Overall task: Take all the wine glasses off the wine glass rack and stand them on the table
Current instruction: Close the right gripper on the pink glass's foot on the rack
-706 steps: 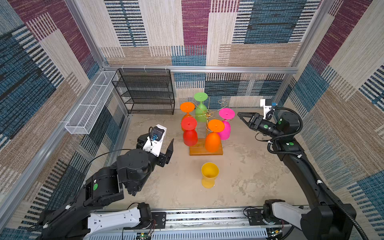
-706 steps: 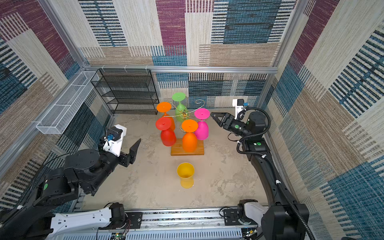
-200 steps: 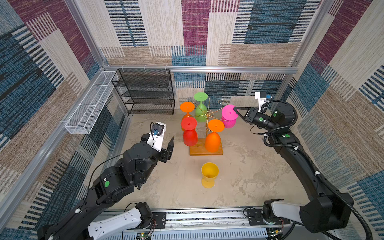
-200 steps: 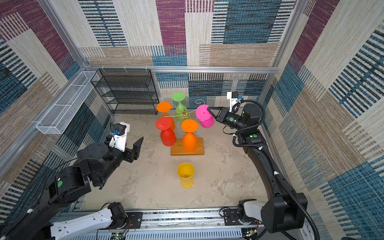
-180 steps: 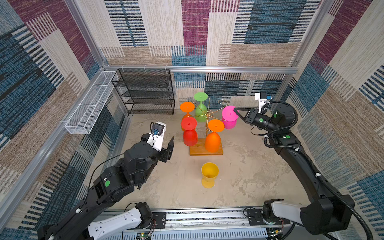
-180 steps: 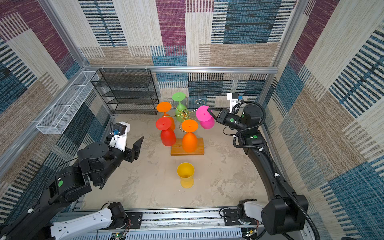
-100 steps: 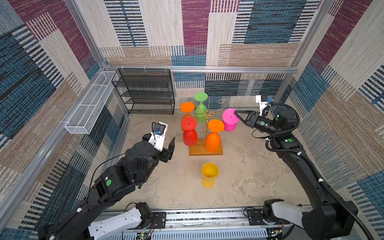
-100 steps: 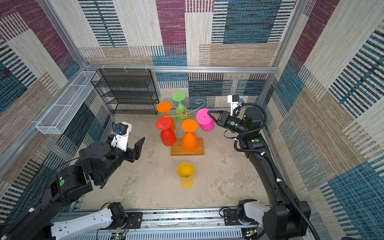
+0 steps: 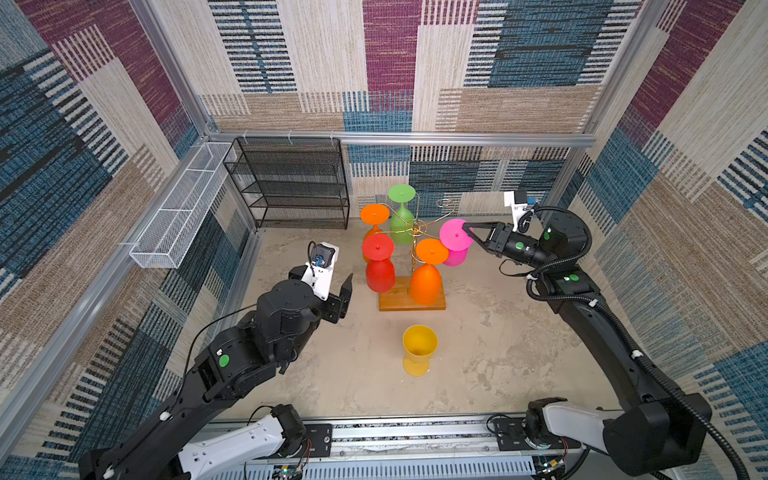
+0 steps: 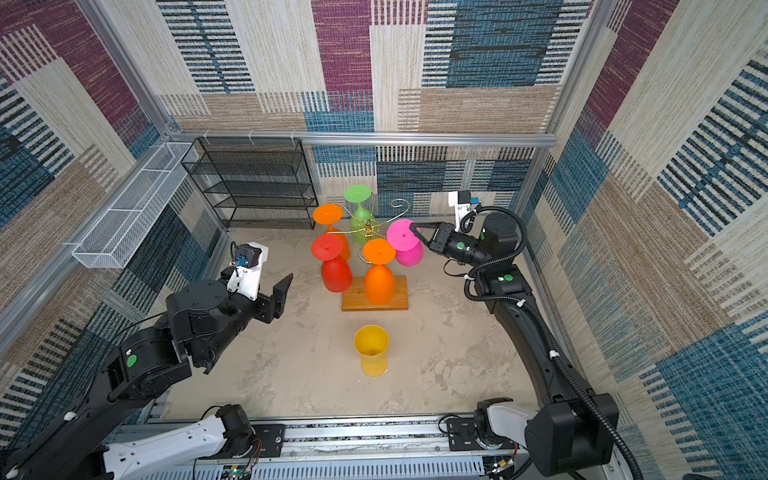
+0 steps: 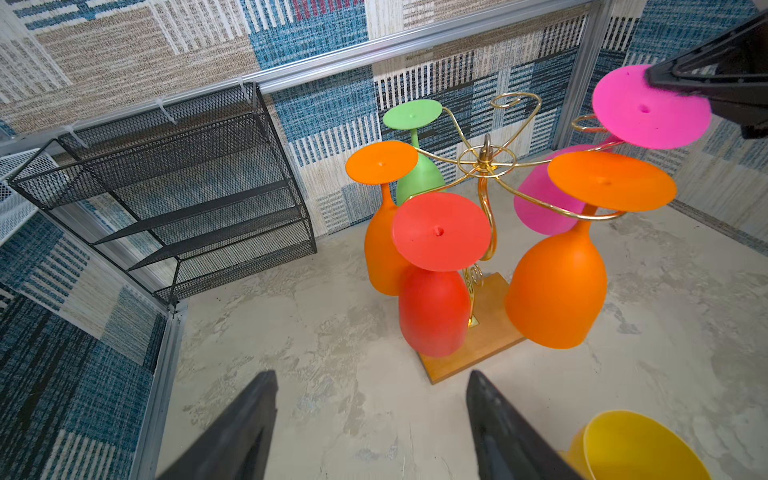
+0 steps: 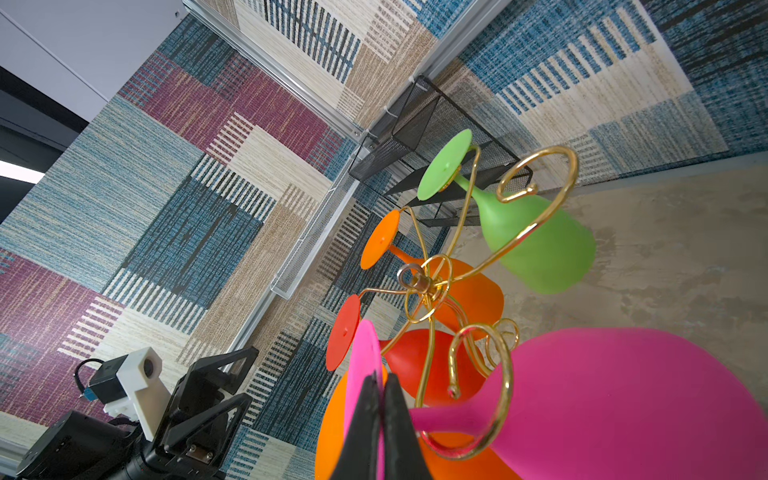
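The wine glass rack [image 9: 415, 227] [image 10: 368, 227] is a gold pole with curled arms on a wooden base [image 9: 392, 300]. Green, red and two orange glasses hang upside down from it. A pink wine glass [image 9: 455, 255] [image 10: 409, 255] hangs at the right. Its stem still passes through a gold curl [image 12: 500, 374]. My right gripper [image 9: 465, 227] [image 10: 412, 226] [image 12: 379, 380] is shut on the rim of its flat pink foot [image 11: 648, 112]. My left gripper [image 11: 372, 376] is open and holds nothing, above the table left of the rack. One of its fingers [image 9: 347, 289] shows in a top view.
A yellow glass [image 9: 419, 349] [image 10: 371, 349] stands upright on the table in front of the rack. A black mesh shelf unit [image 9: 291, 183] stands at the back left. A long white wire basket [image 9: 178, 208] hangs on the left wall.
My right gripper has closed on the pink glass's foot and tilted it. In the last second it moved slightly with the glass. The left arm crept toward the rack.
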### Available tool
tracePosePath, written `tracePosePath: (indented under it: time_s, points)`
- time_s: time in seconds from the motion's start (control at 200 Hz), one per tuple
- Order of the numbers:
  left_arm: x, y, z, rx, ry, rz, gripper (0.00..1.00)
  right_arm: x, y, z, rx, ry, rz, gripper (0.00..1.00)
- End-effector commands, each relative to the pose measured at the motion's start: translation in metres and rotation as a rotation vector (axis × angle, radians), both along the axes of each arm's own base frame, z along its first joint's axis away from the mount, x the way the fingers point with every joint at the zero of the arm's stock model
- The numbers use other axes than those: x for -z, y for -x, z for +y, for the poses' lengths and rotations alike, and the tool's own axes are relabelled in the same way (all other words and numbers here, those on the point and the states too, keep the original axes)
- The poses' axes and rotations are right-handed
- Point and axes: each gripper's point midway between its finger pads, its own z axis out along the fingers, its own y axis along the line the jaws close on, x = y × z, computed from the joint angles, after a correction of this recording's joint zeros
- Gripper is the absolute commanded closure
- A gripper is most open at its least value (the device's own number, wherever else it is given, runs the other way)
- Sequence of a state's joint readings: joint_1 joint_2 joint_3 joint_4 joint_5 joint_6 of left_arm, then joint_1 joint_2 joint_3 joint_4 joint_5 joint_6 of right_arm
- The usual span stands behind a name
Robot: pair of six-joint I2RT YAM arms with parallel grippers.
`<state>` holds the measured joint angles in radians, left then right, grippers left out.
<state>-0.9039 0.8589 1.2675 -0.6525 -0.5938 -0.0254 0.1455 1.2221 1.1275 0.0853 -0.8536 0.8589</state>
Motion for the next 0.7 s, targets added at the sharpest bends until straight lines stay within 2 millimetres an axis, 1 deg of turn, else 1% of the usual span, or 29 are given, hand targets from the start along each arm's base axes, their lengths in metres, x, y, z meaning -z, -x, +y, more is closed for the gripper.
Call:
tracePosePath:
  time_s: [0.0,0.356,0.691]
  points:
    - [0.000,0.000,-0.002,0.008,0.019,0.011,0.26,-0.014,0.000,0.004,-0.021,-0.020,-0.041,1.00]
    - [0.005,-0.002,0.001,-0.003,0.015,0.023,0.26,-0.025,-0.014,0.014,-0.041,-0.025,-0.056,1.00]
    - [0.009,-0.003,0.003,-0.004,0.013,0.038,0.26,-0.024,-0.038,0.015,-0.017,-0.008,-0.059,1.00]
